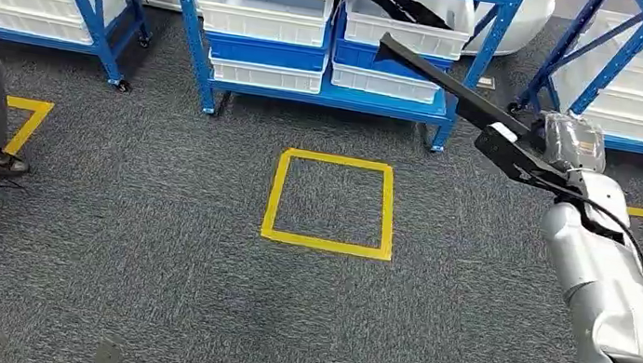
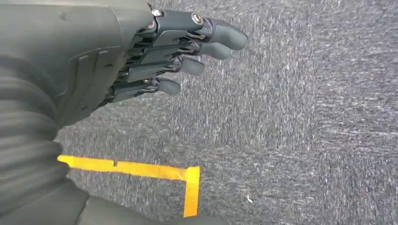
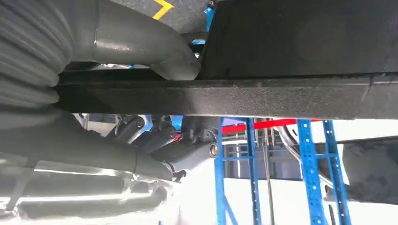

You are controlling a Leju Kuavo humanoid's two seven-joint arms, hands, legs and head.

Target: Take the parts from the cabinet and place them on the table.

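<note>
Fingers of the right hand (image 1: 554, 154) are gripping the long black part (image 1: 447, 87), its axis pointing toward the blue cabinet (image 1: 329, 96). Beside the yellow floor square (image 1: 331, 203), the left hand (image 2: 155, 56) is hanging, fingers extended, holding nothing.

A long, flat black plastic part (image 1: 461, 92) with a matte, grainy surface is gripped at its wider end by the right hand (image 1: 558, 152). It slants through the air above the grey carpet, its narrow tip in front of the blue metal cabinet (image 1: 330, 89) holding white bins.
</note>
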